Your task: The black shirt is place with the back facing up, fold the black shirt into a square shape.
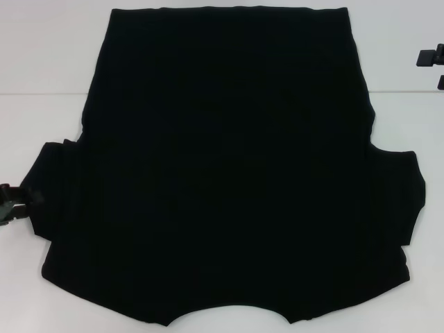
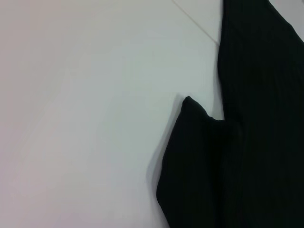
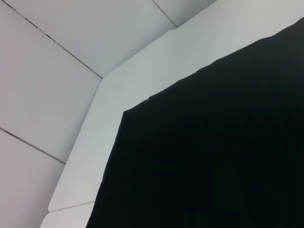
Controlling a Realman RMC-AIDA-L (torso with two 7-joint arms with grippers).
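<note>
You have 0 folds done: the black shirt lies flat across the bench, left pincer at 9 o'clock, right pincer at 2 o'clock, the left one part open, the right one fully open.

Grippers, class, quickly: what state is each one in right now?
Left gripper: at the black shirt's left sleeve edge; part open.
Right gripper: off to the far right side, apart from the shirt; fully open.

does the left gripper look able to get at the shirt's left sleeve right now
Probably yes. The left gripper sits at the edge of the black shirt, right beside that sleeve, with only bare white table around it and nothing in the way.
</note>
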